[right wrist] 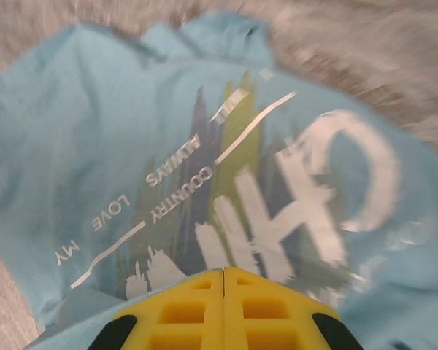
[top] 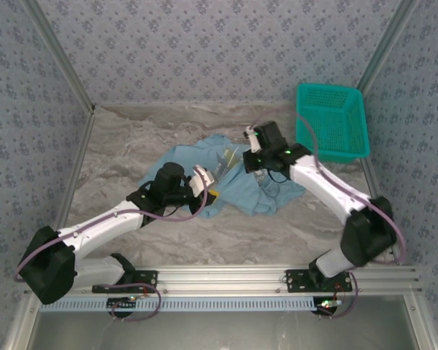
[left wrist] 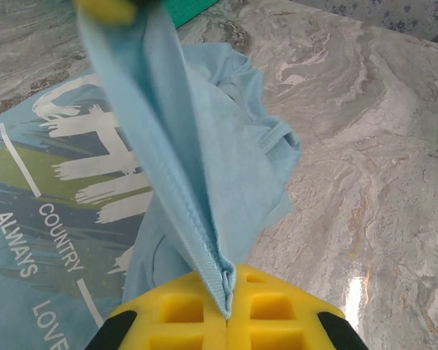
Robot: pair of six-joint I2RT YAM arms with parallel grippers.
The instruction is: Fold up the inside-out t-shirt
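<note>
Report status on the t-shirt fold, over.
Left gripper shut on t-shirt hem. Right gripper shut, cloth taut between the two. Bunched mid-table, print showing. Teal basket at far right, apart from it.

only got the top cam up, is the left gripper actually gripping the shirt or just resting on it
Observer: Gripping. In the left wrist view the left gripper is shut on a stitched hem of the t-shirt.
Operator: and the right one
Observer: The right gripper has its pads pressed together. In the left wrist view the taut hem runs up to a yellow pad at the top edge, so it looks pinched there too.
Operator: which side of the shirt faces up
Observer: The printed side. The right wrist view reads MY LOVE COUNTRY ALWAYS in the print.
</note>
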